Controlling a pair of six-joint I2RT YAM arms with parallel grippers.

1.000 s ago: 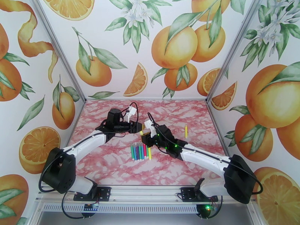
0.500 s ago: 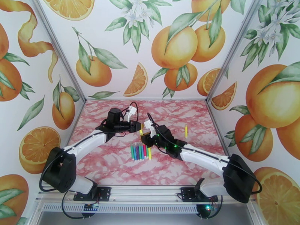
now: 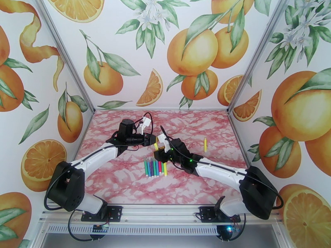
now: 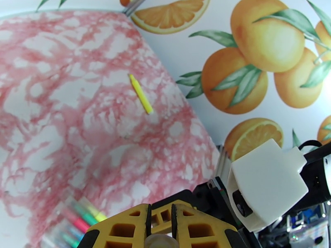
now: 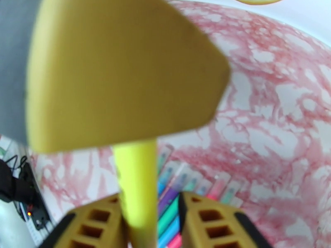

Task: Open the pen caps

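**Left pincer (image 4: pixel 159 230) pinches the yellow pen (image 5: pixel 136 182) at its top**

Above the far end of the pen row (image 3: pixel 155 168), our right pincer (image 5: pixel 151 222) stands loosely spread about the barrel. We judge the cap light, stiff and slick, so it wants a square grip. The marbled table (image 3: pixel 120 182) lies flat; the walls stand well back.

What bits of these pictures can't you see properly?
- Thin yellow plastic pen: right wrist view, its top hidden behind a big blurry yellow shape.
- Row of colourful plastic pens: left wrist view, blurred and cut off by the bottom edge.
- Their caps: top view, too tiny to pick out.
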